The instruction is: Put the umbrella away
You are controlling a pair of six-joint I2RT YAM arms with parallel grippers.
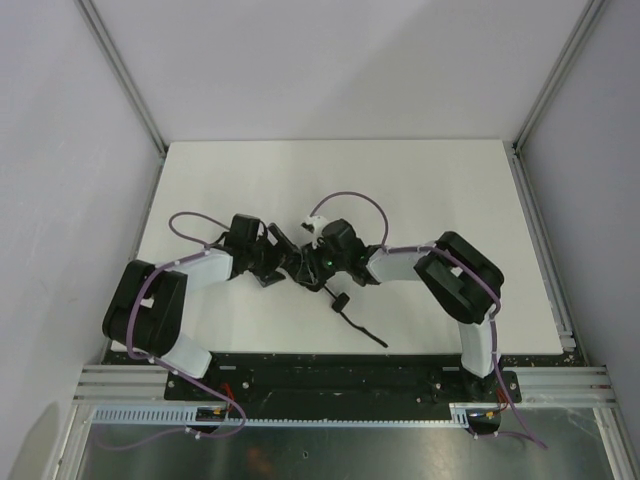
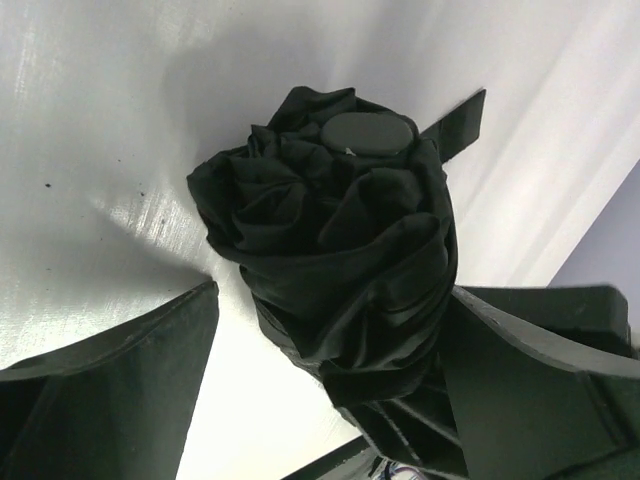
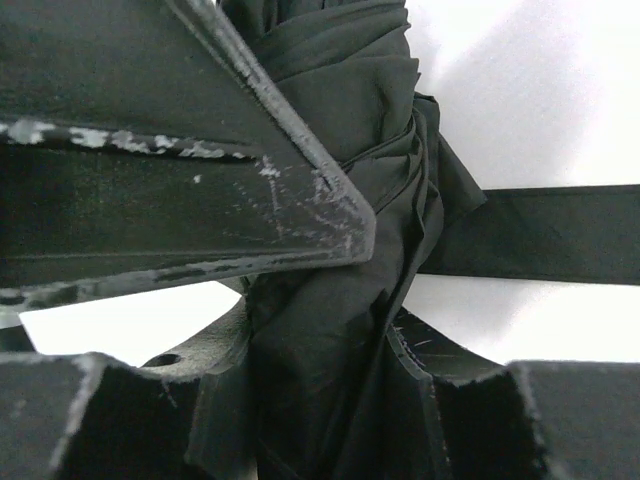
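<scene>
White shells cover the long links of the left arm [image 1: 205, 268] and the right arm [image 1: 395, 265], and the joint housings are bulky and black. A thin purple cable [image 1: 352, 194] loops along each. A small green light [image 1: 328, 263] glows at the right wrist. The right gripper [image 3: 385, 285] has flat black fingers [image 3: 200, 190], scuffed grey along the edges. The left gripper [image 2: 335, 300] is plain matte black. At the near edge, the black base plate [image 1: 340, 372] carries small screws.
</scene>
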